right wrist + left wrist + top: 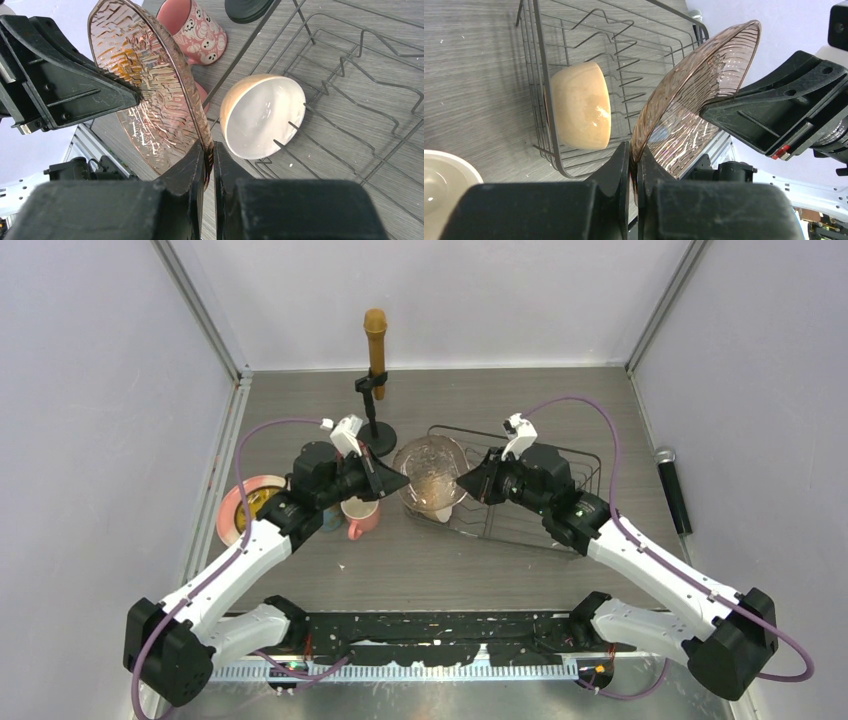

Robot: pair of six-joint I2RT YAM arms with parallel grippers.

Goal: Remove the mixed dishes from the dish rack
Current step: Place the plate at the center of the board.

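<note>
Handover step, I judge. My left hand clamped on brownish glass bowl rim, my right hand clamped on opposite rim. Bowl tilted, in air over dish rack left end. Cream bowl on its side inside rack. Next: right hand releases and backs off; left sets bowl in left end of rack, clear of pink mug.

From above and behind, the top camera overlooks the whole grey counter. The wrist cameras, close in, face each other across one ribbed pinkish glass plate.
</note>
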